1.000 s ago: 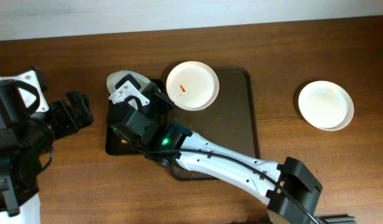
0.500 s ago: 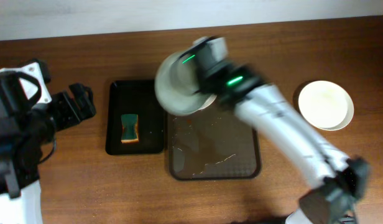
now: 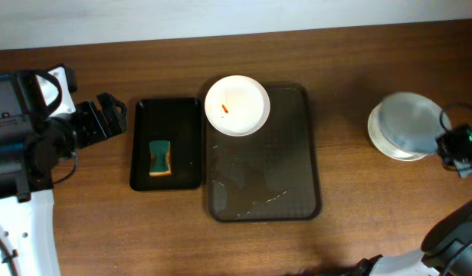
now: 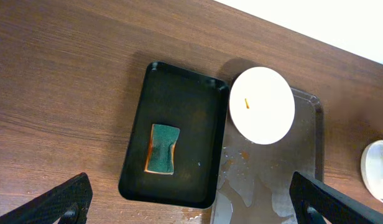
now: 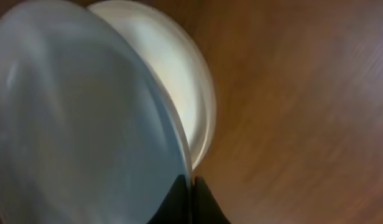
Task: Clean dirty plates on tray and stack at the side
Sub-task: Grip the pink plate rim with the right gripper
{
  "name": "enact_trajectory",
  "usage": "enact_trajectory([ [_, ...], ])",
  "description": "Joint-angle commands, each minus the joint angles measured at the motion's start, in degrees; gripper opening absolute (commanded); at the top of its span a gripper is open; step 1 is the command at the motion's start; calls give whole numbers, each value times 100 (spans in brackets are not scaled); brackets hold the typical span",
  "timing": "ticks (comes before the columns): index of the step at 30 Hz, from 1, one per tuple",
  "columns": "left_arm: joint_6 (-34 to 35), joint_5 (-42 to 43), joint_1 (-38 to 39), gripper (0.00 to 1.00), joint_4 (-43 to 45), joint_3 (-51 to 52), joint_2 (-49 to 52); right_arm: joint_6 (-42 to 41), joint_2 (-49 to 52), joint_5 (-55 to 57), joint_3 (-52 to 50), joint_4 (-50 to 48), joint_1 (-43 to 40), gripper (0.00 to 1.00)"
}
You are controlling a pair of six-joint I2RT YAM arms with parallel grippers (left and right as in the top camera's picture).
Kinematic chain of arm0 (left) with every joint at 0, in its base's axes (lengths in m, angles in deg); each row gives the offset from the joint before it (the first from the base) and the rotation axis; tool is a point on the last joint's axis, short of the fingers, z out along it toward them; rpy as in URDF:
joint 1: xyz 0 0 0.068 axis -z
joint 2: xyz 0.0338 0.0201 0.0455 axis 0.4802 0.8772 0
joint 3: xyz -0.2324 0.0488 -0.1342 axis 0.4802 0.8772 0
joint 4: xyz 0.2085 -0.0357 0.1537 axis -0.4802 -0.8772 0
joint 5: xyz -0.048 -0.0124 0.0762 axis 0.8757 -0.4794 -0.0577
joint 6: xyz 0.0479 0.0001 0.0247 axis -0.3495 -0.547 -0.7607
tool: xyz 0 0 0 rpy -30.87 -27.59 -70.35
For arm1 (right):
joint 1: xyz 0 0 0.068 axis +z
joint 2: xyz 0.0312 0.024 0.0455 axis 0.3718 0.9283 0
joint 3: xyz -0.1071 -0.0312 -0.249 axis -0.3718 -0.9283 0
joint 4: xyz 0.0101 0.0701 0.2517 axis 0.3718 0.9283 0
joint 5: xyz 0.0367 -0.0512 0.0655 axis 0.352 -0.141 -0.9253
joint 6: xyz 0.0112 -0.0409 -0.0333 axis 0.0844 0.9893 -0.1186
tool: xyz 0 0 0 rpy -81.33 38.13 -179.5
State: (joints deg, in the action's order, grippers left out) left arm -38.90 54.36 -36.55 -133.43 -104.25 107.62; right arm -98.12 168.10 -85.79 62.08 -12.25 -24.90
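Note:
A white plate (image 3: 237, 105) with a small orange smear sits at the far left corner of the dark brown tray (image 3: 290, 184); it also shows in the left wrist view (image 4: 262, 104). My right gripper (image 3: 443, 143) is shut on the rim of a pale bluish plate (image 3: 408, 123), held over a white plate (image 3: 389, 146) at the right side. In the right wrist view the bluish plate (image 5: 73, 124) fills the left, the white plate (image 5: 179, 87) behind it, my fingers (image 5: 191, 196) pinching its edge. My left gripper (image 4: 191, 199) is open and empty, high above the table.
A smaller black tray (image 3: 167, 115) holds a green and orange sponge (image 3: 160, 157), left of the brown tray. The brown tray's surface is wet with streaks (image 3: 251, 199). The left arm's body (image 3: 29, 138) fills the far left.
My right arm swung from the sponge tray across to the right side, carrying the bluish plate from the tray over the white plate. The sponge now lies in the black tray.

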Motion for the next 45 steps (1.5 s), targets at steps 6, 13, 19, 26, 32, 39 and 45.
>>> enact_trajectory([
  [6,-118,83,-2,100,-2,-72,2,509,-116,-210,-11,-472,791,54],
  [13,-118,83,-2,100,2,-72,9,2063,-485,-916,262,-647,4092,52],
  [19,-249,83,-2,100,-140,-72,9,2081,909,1545,262,-2061,6175,47],
  [26,-247,83,-2,100,-214,-72,9,2033,1982,1399,262,-3403,6207,26],
  [32,-247,83,-2,100,-243,-72,9,686,1644,1646,267,-1506,6196,4],
  [39,-247,83,44,100,-219,-70,26,1764,796,1746,275,-363,6196,39],
  [45,-372,-160,852,100,-251,-70,337,3263,1250,1593,260,-505,6196,30],
])
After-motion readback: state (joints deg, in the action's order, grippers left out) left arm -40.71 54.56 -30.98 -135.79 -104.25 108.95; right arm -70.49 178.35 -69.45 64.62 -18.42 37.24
